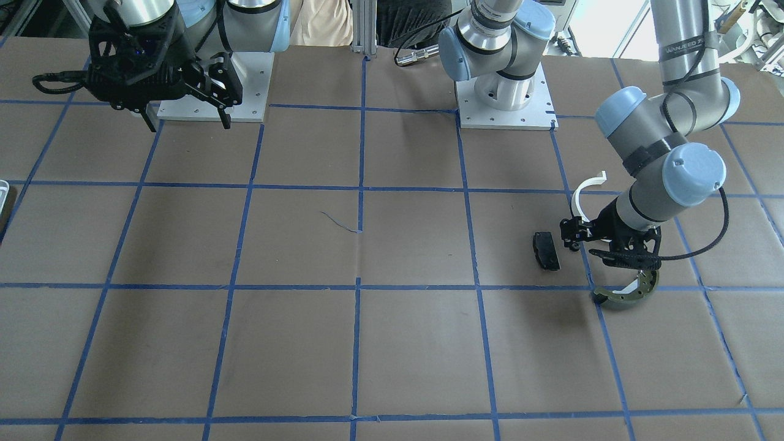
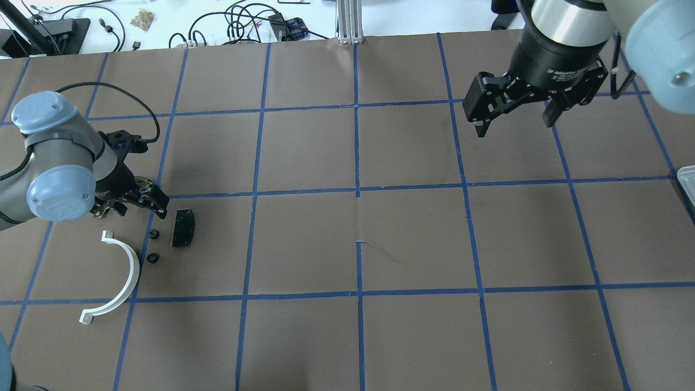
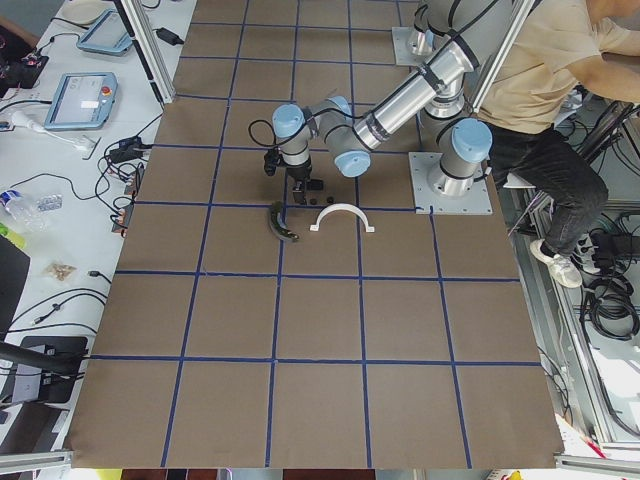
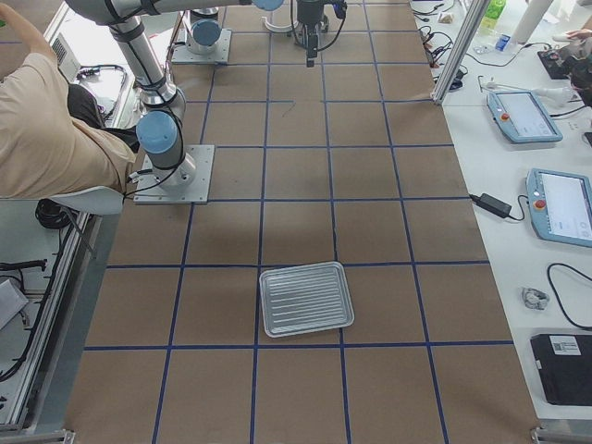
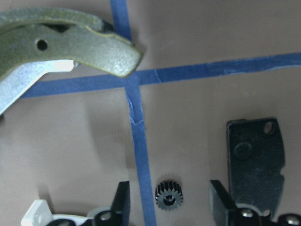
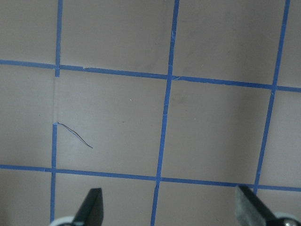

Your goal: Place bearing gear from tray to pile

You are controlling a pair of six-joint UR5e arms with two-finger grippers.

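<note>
A small black bearing gear [image 5: 168, 197] lies on the brown table next to a blue tape line, between the open fingers of my left gripper [image 5: 169, 187]; nothing is held. The overhead view shows two such gears [image 2: 154, 234] [image 2: 152, 258] just below that gripper [image 2: 142, 206]. Around them lies the pile: a white half-ring [image 2: 122, 277], a black pad [image 2: 183, 228] and an olive brake shoe [image 5: 70, 47]. The tray [image 4: 305, 298] sits at the table's other end with nothing visible in it. My right gripper [image 2: 516, 117] hangs open and empty high over the table.
A person in a beige shirt [image 3: 560, 60] sits behind the robot bases. Screens, cables and tablets [image 4: 523, 116] line the benches along the table's far side. Blue tape divides the brown table [image 2: 358, 244] into squares.
</note>
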